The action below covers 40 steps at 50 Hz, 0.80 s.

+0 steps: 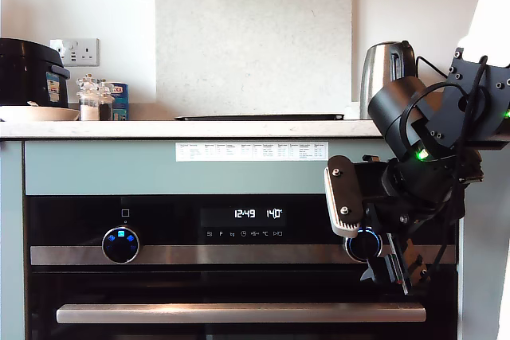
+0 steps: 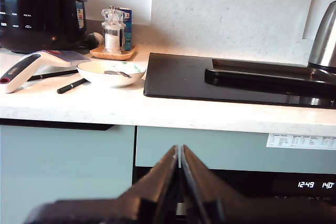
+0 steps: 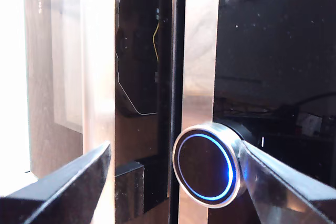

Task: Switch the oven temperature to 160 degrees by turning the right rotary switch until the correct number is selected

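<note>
Spread jaws of my second gripper (image 3: 173,182) bracket the right rotary switch (image 3: 206,165) — one finger (image 3: 278,187) touching its rim, the other standing apart; my first gripper (image 2: 179,169), pressed together on nothing, hangs above the oven (image 1: 239,276) — number (image 1: 274,213) reads 140°

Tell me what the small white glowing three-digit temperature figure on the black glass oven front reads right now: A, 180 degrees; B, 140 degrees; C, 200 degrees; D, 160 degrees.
B: the small white glowing temperature figure beside the clock digits on the black glass oven front shows 140, which the first wrist view also shows.
</note>
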Available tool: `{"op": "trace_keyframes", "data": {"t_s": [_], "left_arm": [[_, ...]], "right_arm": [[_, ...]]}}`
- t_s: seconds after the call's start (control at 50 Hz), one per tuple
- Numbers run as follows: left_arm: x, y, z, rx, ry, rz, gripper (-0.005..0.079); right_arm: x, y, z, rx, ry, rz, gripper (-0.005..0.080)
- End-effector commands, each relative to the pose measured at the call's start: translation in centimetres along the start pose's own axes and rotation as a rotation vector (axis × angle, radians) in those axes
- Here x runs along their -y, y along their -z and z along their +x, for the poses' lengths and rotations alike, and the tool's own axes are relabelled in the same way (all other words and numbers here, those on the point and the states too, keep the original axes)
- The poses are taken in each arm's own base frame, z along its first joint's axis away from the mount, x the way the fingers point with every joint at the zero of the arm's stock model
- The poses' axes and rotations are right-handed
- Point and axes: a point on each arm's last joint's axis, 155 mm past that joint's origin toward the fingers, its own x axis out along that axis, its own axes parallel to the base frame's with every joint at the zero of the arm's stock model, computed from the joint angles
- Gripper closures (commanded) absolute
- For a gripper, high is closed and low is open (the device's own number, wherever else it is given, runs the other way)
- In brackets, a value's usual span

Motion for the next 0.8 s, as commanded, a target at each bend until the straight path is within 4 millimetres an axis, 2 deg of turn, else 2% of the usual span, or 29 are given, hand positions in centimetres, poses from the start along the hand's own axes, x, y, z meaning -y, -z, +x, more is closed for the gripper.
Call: {"op": "trace_keyframes", "data": {"t_s": [0.0, 0.14, 0.78], "left_arm": [[0.0, -0.3, 0.0, 0.010, 0.001, -0.002, 0.0764], [0.0, -0.3, 0.0, 0.010, 0.000, -0.002, 0.0764], [-0.1, -0.3, 0.0, 0.011, -0.008, -0.003, 0.0764]], "right_arm": [[-0.1, 1.0, 0.3, -0.030, -0.004, 0.008, 0.0047], [0.0, 1.7, 0.3, -0.051, -0.003, 0.011, 0.0047], [-1.2, 1.8, 0.2, -0.056, -0.049, 0.007, 0.0047]]}}
